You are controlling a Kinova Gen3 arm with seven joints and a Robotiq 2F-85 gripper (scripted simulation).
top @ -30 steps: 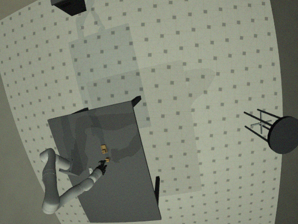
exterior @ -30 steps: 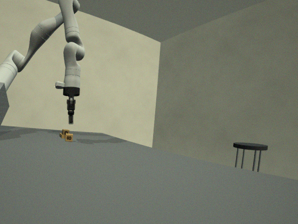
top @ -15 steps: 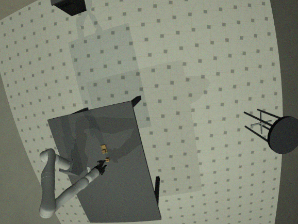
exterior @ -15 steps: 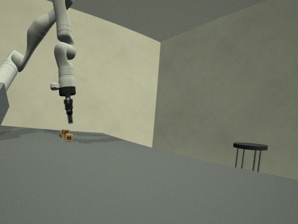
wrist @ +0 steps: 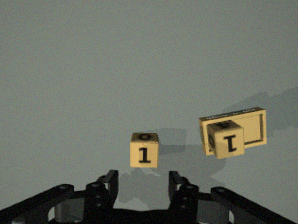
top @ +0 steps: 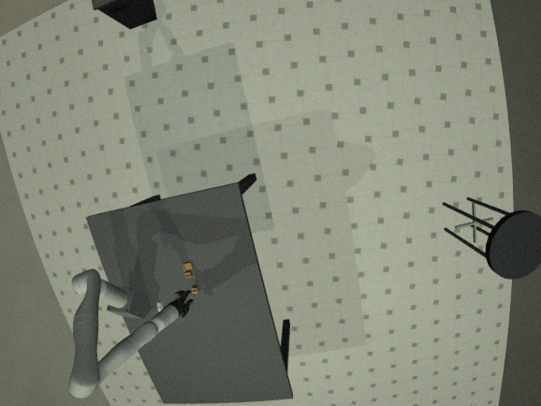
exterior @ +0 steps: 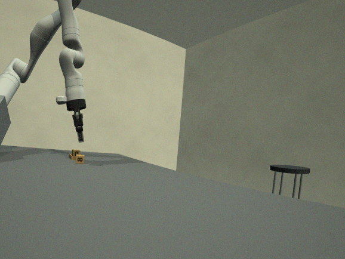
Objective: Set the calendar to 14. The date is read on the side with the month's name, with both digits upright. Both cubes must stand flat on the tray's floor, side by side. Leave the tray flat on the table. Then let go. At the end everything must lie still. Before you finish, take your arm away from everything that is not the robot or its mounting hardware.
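The half-open, empty hand [top: 183, 304] [exterior: 80, 141] [wrist: 143, 181] is hovering above the loose cube [top: 195, 290] [exterior: 80, 159] [wrist: 144, 154], which is sitting beside the tray [top: 188, 265] [exterior: 70, 156] [wrist: 256, 145], inward from the tabletop's [top: 220, 346] [exterior: 167, 209] [wrist: 65, 75] long edges; probably light and stiff, it is inviting a grip across opposite sides.

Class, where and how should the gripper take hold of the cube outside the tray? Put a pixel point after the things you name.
From above, pads on two opposite upright sides of the loose cube [top: 195, 290] [exterior: 80, 159] [wrist: 144, 151]: it appears flat on the table, its sides parallel and seemingly free all round.
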